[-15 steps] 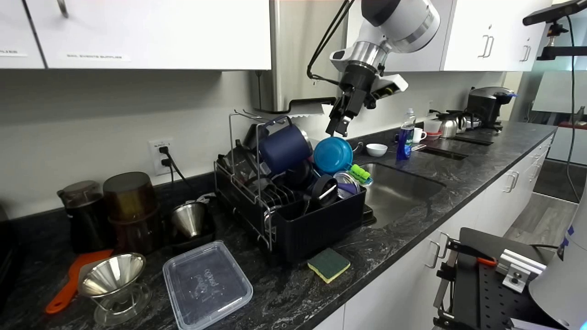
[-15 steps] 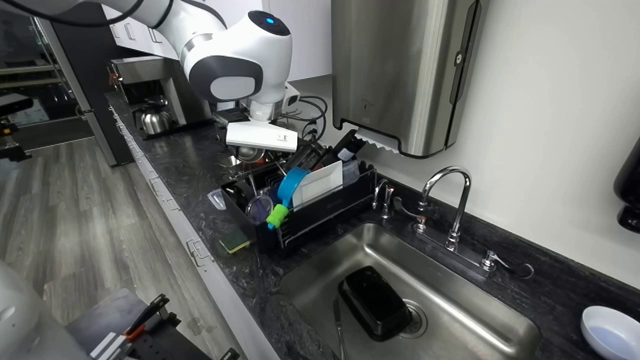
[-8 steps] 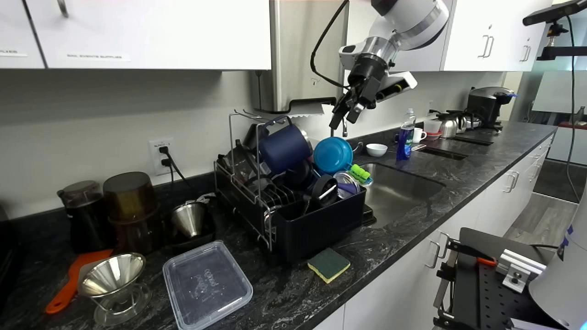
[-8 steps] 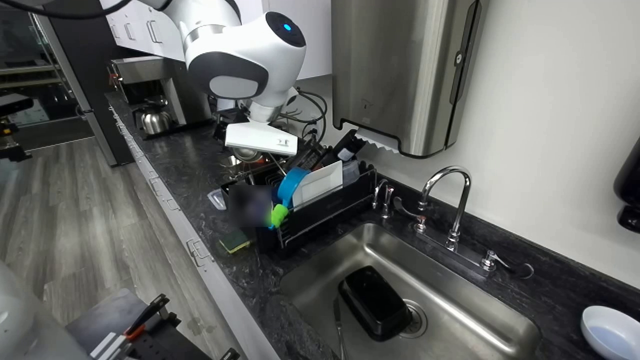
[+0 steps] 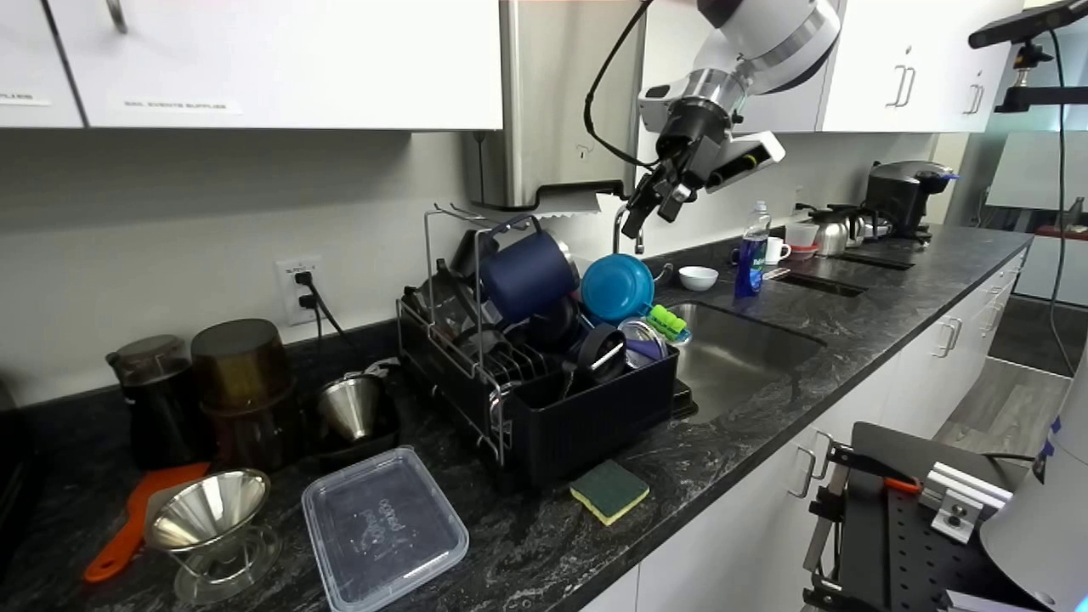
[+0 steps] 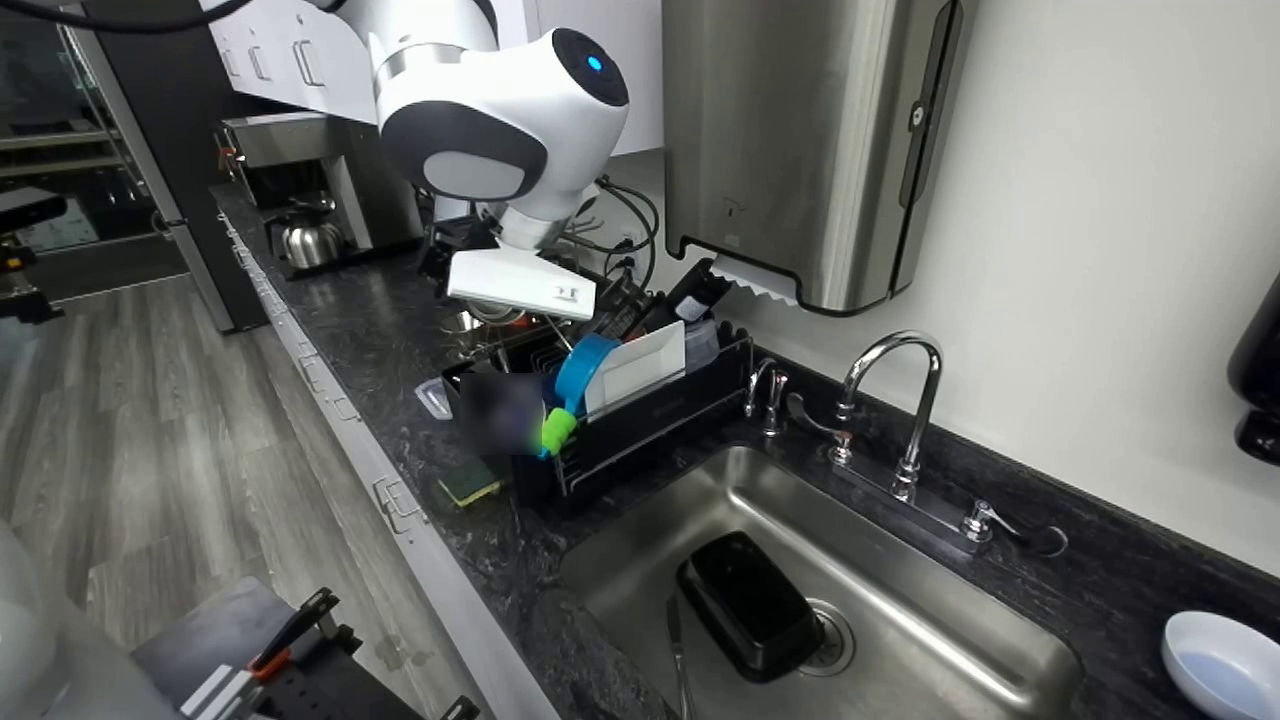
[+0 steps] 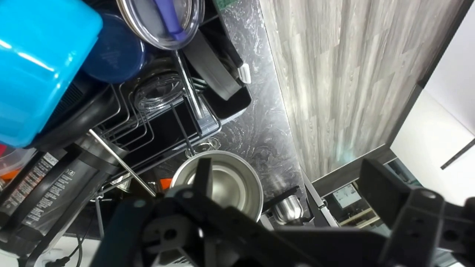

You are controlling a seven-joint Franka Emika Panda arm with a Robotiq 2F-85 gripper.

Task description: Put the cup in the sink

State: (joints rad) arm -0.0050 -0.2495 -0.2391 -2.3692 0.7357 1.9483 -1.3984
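Since a second ago our gripper (image 5: 651,219) has shifted up and to the right in an exterior view, and its fingers (image 7: 202,178) have stayed parted; we now see them standing wide. Our navy cup (image 5: 529,276) has kept its place high in the dish rack (image 5: 595,429), tipped on its side with the handle uppermost. We see the gripper apart from it, though in the wrist view one finger hides some of the cup's steel-lined mouth. Nearer the sink (image 6: 960,660), a bright blue pan (image 5: 617,287) with a green grip (image 5: 665,321) leans in the rack. Down in that sink we find a black dish (image 6: 752,605) by the drain (image 6: 838,640) and a thin utensil (image 6: 680,660) just beside the dish; the faucet (image 6: 906,480) rises on the wall side. Along the counter (image 5: 531,557) a sponge (image 5: 609,490) lies near the rack, with a steel cone (image 5: 208,510) farther along; across the sink stand a white bowl (image 5: 698,277) and a bottle of blue soap (image 5: 751,263). One patch of the rack is blurred in an exterior view, and we cannot tell what is there.
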